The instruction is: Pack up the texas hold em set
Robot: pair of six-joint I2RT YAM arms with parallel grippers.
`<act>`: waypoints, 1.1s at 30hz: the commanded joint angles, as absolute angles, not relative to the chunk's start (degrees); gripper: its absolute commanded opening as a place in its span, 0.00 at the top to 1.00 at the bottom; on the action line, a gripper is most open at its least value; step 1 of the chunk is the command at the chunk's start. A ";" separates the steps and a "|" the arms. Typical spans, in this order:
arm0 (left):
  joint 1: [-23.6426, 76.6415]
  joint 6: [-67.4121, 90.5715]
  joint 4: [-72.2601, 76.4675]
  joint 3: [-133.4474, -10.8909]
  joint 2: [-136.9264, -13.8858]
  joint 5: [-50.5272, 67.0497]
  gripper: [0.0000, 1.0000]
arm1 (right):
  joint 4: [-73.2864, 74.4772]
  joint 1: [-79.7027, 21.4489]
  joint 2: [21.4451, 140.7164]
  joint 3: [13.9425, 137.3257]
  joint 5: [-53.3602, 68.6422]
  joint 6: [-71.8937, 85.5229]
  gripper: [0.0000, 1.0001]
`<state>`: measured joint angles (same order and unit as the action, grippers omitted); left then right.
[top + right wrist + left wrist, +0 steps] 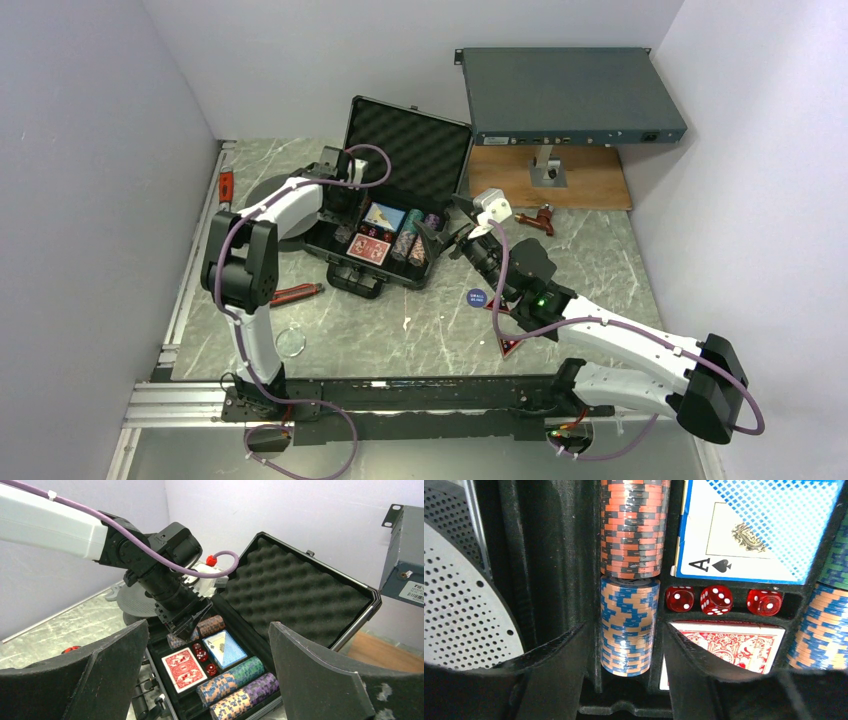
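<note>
Black case [412, 142] lying open on the bench [400, 335], left gripper [624, 635] hanging open around a blue and orange chip stack [629, 607] inside it, right gripper [208, 625] hovering wide open near the case, holding nothing

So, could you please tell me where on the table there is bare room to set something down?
Bare marble lies in front of the briefcase, between the red-handled tool and the blue button. More lies between the right arm, the wooden board and the right-hand wall. Crowded: left of the briefcase, around the left arm and spool.
</note>
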<state>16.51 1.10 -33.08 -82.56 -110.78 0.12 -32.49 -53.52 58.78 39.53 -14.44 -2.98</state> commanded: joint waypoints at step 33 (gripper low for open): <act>16.52 8.72 -24.89 -65.06 -94.33 -1.32 0.91 | -32.37 -53.70 59.67 39.99 -12.13 -1.32 0.07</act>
<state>16.51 7.46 -28.03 -64.18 -93.12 -2.28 -31.22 -53.52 59.48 39.53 -12.88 -1.74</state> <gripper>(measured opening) 0.098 0.934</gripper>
